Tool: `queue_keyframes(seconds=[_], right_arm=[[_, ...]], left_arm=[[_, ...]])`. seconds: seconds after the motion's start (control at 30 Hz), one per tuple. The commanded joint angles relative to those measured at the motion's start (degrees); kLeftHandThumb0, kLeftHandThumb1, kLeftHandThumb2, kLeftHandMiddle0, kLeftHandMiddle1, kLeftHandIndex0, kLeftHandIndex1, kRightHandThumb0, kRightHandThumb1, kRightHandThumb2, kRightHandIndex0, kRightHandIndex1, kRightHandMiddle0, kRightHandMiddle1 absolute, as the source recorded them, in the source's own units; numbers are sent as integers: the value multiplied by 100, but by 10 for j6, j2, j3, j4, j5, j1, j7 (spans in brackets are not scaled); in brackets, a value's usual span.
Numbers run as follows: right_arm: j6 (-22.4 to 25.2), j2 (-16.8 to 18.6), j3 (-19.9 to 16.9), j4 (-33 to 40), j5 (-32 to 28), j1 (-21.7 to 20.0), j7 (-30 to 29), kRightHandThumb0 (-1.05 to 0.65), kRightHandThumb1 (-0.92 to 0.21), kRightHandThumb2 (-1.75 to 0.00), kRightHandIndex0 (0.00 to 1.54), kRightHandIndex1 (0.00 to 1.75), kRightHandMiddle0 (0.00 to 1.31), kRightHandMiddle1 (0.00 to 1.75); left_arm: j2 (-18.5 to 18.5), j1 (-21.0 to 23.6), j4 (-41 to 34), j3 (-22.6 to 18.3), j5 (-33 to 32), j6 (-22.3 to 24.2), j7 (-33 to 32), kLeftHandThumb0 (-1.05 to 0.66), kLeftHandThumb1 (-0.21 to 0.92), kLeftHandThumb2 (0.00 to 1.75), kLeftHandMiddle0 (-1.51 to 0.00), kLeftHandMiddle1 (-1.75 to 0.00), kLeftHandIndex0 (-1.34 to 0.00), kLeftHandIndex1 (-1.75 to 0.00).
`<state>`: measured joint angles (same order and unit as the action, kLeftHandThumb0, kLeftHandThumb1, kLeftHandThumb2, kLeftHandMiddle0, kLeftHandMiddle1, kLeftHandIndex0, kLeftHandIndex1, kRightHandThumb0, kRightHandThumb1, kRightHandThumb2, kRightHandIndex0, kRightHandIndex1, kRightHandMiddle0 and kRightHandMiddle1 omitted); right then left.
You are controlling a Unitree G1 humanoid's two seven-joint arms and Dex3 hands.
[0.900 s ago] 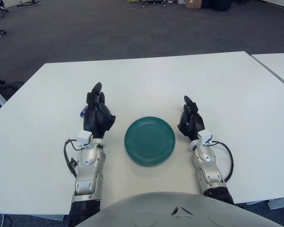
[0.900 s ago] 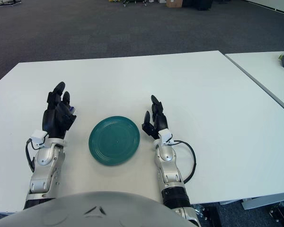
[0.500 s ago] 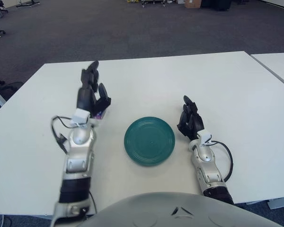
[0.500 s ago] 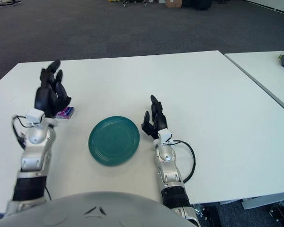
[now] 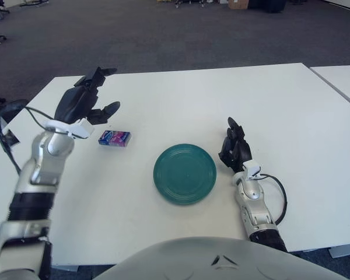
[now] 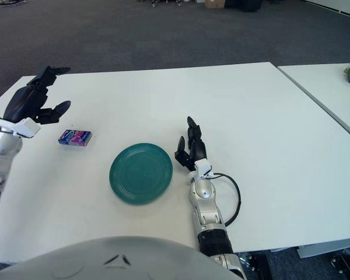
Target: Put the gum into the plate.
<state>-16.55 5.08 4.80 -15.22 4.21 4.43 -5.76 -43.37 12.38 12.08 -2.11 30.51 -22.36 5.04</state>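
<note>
A small blue and purple gum pack lies flat on the white table, left of a round green plate. It also shows in the right eye view. My left hand is raised above the table, up and to the left of the gum, fingers spread and empty. My right hand rests on the table just right of the plate, fingers relaxed and empty.
A second white table stands at the far right, with a narrow gap between it and mine. Dark carpet floor lies beyond the table's far edge.
My left hand has lifted and swung out to the left, off the gum, which now lies uncovered. The right hand, gum and plate have not moved.
</note>
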Motion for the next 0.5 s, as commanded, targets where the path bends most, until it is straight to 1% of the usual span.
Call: queue_keyframes(seconds=[0.0,0.07,0.13,0.23,0.37,0.47], right_arm=[[16,-1,-1,-32,6,13,-5,-62,-92,-97,11,1,0,32],[16,-2,-1,-34,8,13,-6,-62,-92,-97,11,1,0,32],[16,-4,0,-35,11,15,-7,-61,-92,-97,11,1,0,32],[12,-6,0,-38,15,15,-8,-62,-92,-98,11,1,0,32],[7,-7,-2,-45,18,14,-12,-62,-92,-98,11,1,0,32],[6,-8,-3,-49,19,13,-13,-62,-92,-98,12,1,0,32]], left_arm=[[-35,42,59,36,38,-32,9,-105,92,52,-25,-1,0,-82],[-54,54,80,61,63,-30,28,-105,92,50,-23,-1,0,-79],[-70,65,99,83,87,-26,46,-105,92,47,-19,-1,0,-72],[-80,79,117,106,109,-24,56,-105,92,43,-15,0,0,-66],[-88,111,175,145,144,-33,53,-105,92,40,-11,0,0,-61],[-89,134,215,169,157,-44,60,-105,92,39,-9,0,0,-60]])
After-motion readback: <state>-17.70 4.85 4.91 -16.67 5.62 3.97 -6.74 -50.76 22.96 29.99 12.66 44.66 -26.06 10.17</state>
